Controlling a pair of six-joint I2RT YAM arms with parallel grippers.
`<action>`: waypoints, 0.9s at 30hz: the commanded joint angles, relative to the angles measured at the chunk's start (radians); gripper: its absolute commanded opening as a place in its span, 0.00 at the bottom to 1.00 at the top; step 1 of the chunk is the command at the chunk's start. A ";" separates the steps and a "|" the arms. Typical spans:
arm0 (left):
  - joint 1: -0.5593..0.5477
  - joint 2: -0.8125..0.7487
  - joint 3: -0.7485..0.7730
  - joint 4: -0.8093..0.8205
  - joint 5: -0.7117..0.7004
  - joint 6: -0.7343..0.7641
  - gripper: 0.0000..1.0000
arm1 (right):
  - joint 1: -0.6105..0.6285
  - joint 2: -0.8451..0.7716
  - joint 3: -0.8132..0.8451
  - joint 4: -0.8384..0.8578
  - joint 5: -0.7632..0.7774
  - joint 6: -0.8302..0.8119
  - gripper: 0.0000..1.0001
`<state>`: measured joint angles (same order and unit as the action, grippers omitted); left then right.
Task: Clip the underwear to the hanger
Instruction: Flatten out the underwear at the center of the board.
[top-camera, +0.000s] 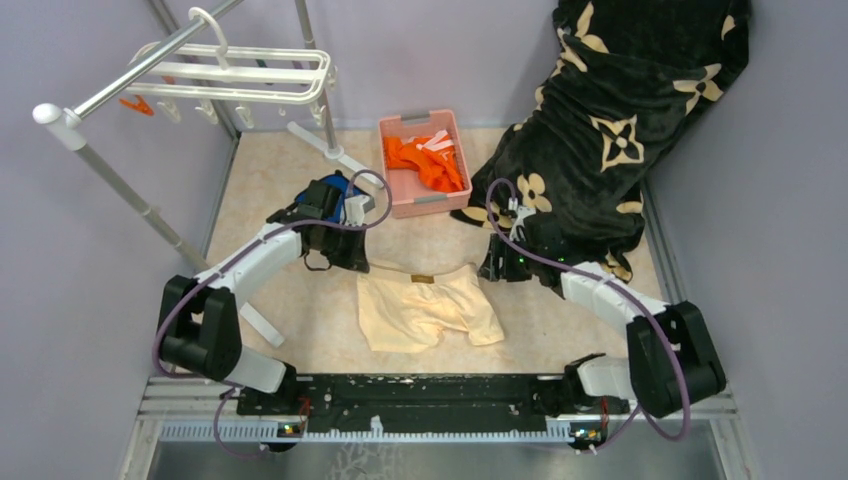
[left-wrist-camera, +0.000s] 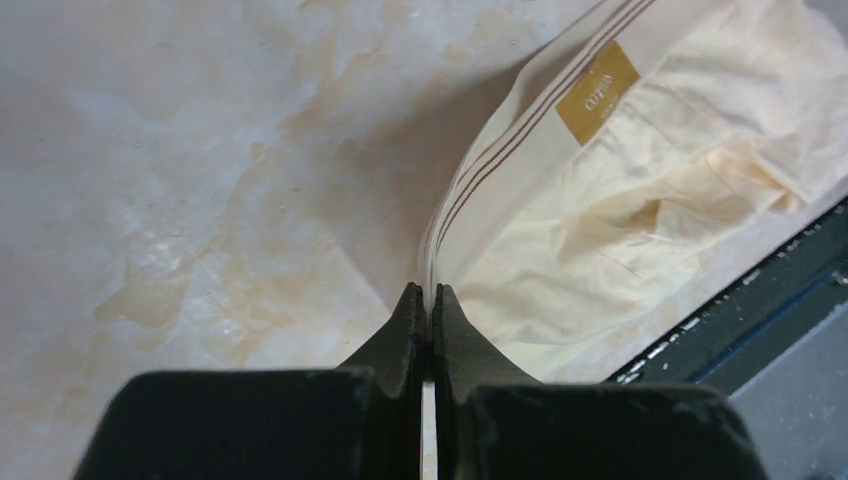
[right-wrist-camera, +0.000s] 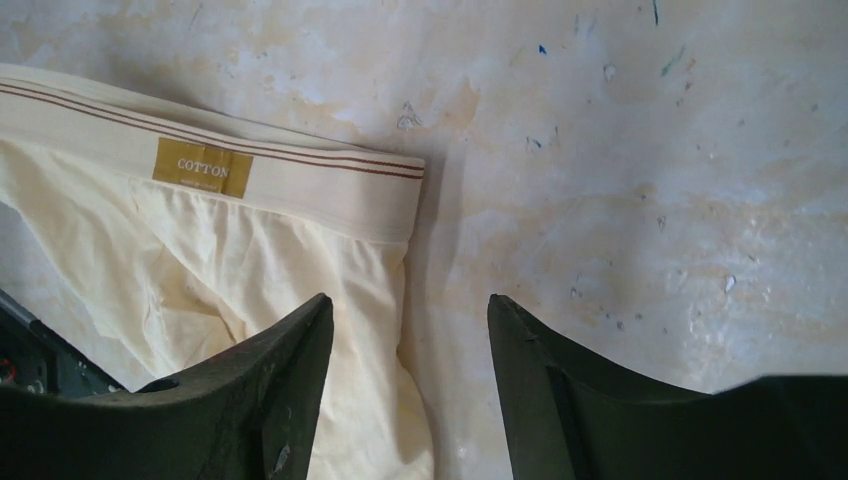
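Label (right-wrist-camera: 202, 167) on underwear (right-wrist-camera: 210, 270) reads COTTON, with possibly smaller print beneath.

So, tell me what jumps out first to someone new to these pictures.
The pale underwear lies spread in the middle, its waistband pinched in the shut left end effector. A big black flower-print blanket is heaped at the far right; the white hanger hangs at the far left.

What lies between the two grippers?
The waistband of the underwear, with its gold label, runs from the left gripper toward the right gripper, seen in the top view.
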<state>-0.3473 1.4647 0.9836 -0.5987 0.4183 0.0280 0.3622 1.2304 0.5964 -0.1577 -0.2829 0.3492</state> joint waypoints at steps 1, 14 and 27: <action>0.031 0.022 0.008 -0.028 -0.137 0.016 0.00 | -0.039 0.083 0.066 0.132 -0.132 -0.029 0.58; 0.053 0.129 -0.022 0.024 -0.104 0.023 0.00 | -0.050 0.314 0.090 0.394 -0.287 0.048 0.56; 0.067 0.153 -0.030 0.041 -0.095 0.031 0.00 | -0.049 0.468 0.127 0.464 -0.312 0.089 0.49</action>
<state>-0.2897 1.6054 0.9558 -0.5762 0.3210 0.0425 0.3183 1.6539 0.6838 0.2321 -0.5671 0.4267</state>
